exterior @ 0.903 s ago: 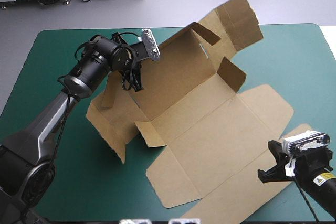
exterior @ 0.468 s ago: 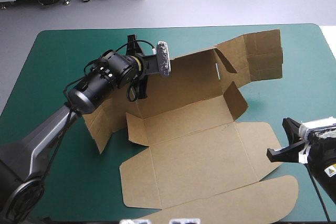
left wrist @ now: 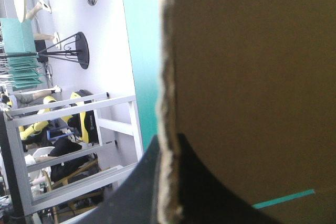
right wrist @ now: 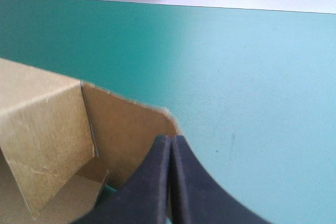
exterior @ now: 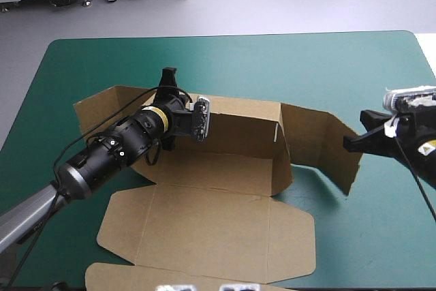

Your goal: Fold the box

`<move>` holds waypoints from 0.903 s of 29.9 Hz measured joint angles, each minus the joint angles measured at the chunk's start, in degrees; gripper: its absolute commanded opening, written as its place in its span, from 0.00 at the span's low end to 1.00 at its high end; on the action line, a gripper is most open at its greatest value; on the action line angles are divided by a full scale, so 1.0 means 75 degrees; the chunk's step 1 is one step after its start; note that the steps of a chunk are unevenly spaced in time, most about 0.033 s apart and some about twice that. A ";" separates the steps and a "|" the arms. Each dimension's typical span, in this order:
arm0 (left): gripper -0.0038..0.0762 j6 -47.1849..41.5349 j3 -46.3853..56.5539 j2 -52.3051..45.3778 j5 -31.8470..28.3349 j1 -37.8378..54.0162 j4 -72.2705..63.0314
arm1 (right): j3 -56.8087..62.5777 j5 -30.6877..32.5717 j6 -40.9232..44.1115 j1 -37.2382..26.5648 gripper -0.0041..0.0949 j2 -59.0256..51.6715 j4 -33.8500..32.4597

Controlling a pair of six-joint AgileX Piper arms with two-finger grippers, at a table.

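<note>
The box (exterior: 225, 168) lies long, left to right, across the frame's middle. The left gripper (exterior: 168, 78) pinches its back wall (exterior: 238, 110) at upper left. The right gripper (exterior: 349, 144), fingers together, sits by the right end flap (exterior: 325, 142).

box (exterior: 225, 230): plain brown board, paler along the cut edges
desk (exterior: 286, 66): teal-green cover, no pattern
left hand (exterior: 168, 77): black
right hand (right wrist: 170, 139): black
left arm (exterior: 122, 149): black, one yellow band
</note>
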 measured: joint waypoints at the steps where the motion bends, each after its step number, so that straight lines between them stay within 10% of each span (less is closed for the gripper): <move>1: 0.04 -0.0182 0.0061 0.0000 -0.0109 0.0000 0.0201 | -0.0142 0.0000 0.0000 0.0000 0.02 0.0169 0.0007; 9: 0.04 -0.2127 0.0125 0.0066 -0.0373 -0.0049 0.1630 | -0.1530 0.0679 -0.0063 0.0000 0.02 0.1842 0.0393; 27: 0.04 -0.6625 0.0125 0.0752 0.2464 -0.1838 0.5366 | -0.4348 0.2038 -0.0100 0.0076 0.03 0.4730 0.0995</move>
